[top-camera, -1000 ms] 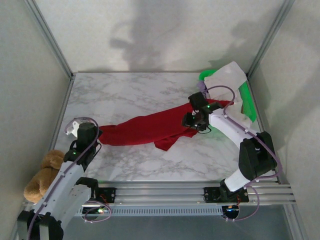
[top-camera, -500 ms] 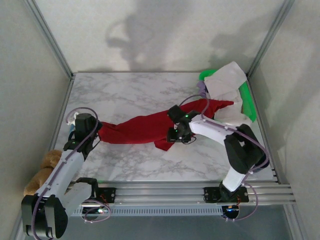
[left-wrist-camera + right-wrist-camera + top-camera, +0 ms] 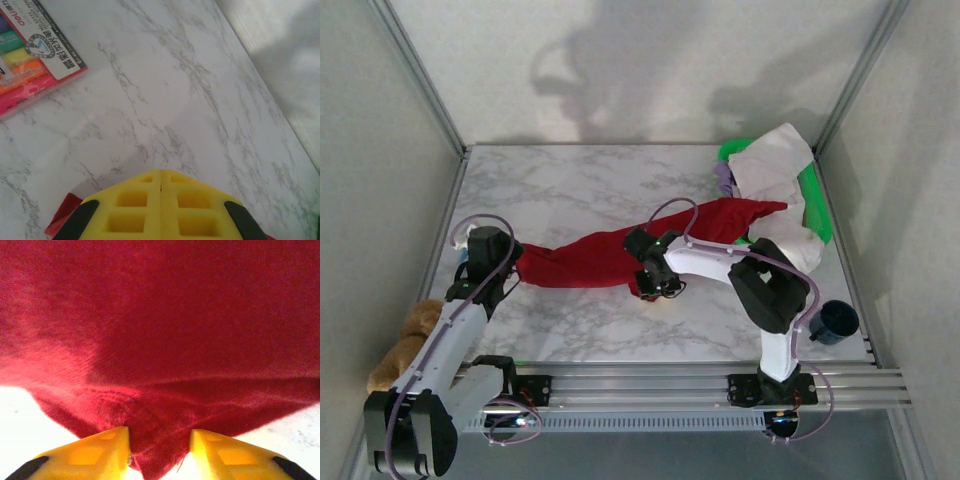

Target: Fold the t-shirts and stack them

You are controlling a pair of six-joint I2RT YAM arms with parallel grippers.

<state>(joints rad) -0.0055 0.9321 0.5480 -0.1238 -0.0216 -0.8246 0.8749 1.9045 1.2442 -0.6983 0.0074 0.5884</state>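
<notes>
Near R edge, a dark blue mug (image 3: 835, 322) stood on the marble table (image 3: 570, 190); couldn't tell what was in it. In the far R corner was a green basket (image 3: 813, 200) w/ the white t-shirt (image 3: 775, 160) heaped in it and spilling over the near rim.

A teddy bear (image 3: 405, 345) sat at the near L corner, beside the L arm. The red t-shirt (image 3: 585, 257) lay stretched across mid-table, its R end up by the basket and one corner drooping toward the near side.

The L gripper (image 3: 512, 268) was clamped tight on the shirt's L end. Its wrist view showed the pads flat together, red cloth peeking out below, and a pack of coloured markers (image 3: 30, 55) on the table beyond.

The R gripper (image 3: 655, 288) sat at the drooping corner, jaws partway apart w/ the cloth tip between them, not closed on it.

Vs. a sec earlier: the R gripper had come from the shirt's R end by the basket over to that corner. The mug, hidden behind the R arm before, now showed.
</notes>
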